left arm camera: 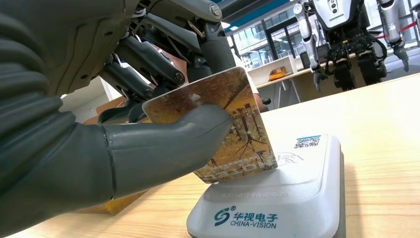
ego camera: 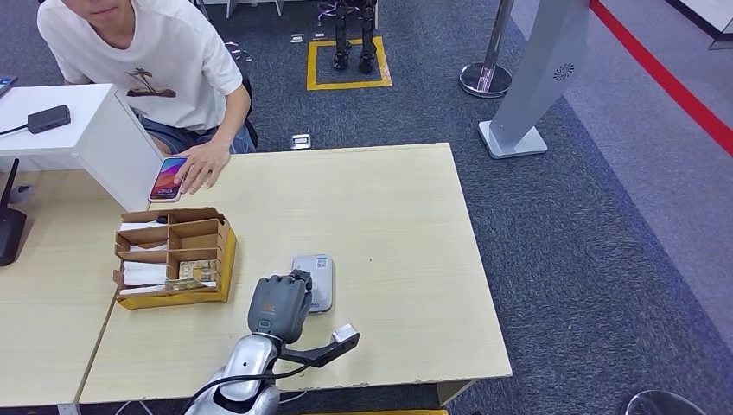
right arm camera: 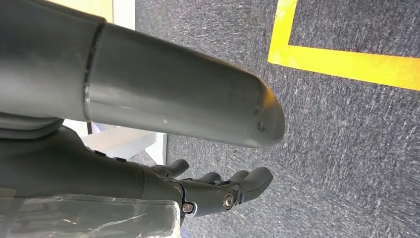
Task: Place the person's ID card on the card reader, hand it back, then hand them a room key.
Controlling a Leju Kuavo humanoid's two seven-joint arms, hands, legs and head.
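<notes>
Card point(left arm camera: 233, 124) sits pinched between the thumb and the darker fingers of the left hand point(ego camera: 279, 304), its lower edge tilted down onto the top of the reader point(ego camera: 315, 280); in the head view that hand covers the reader's left edge, and the card is hidden beneath it. Going left to right on the bench point(ego camera: 406, 225): a dark device point(ego camera: 10, 226) at the far left edge; a white stand point(ego camera: 86, 138) with a small black box point(ego camera: 48, 118) on it; a cardboard tray point(ego camera: 173, 256) of compartments holding white slips and a patterned card, just left of the left hand; a person's hand point(ego camera: 204, 164) resting on a phone point(ego camera: 168, 178) at the far edge, well apart from the reader; then the reader itself, near the bench's middle; beyond it bare wood runs to the right edge and the front edge. Right hand point(right arm camera: 218, 191) hangs over grey carpet beside a yellow floor line point(right arm camera: 346, 62), fingers slightly curled and apart, holding nothing. Off the bench to the right stand a grey pillar point(ego camera: 540, 78) and a post point(ego camera: 491, 52).
</notes>
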